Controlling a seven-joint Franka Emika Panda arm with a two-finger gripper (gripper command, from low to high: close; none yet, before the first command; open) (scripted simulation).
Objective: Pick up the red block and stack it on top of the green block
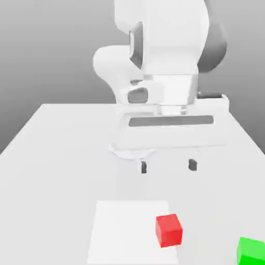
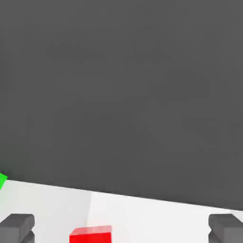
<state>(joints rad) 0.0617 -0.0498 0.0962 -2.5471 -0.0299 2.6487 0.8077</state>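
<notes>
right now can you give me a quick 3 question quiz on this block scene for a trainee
1. True or false: the red block sits on the green block.
2. The gripper is: A) open, holding nothing B) shut on the red block C) shut on the green block.
3. In the exterior view, which block lies further toward that view's right?

Key: 1 false, they lie apart on the table. 2 A. 3 the green block.

You've got the hand (image 2: 121, 227) with its fingers (image 2: 18, 225) spread wide, the red block (image 2: 91, 234) sitting between them on the desk (image 2: 156, 216), green block (image 2: 2, 180) peeking in at the edge.
</notes>
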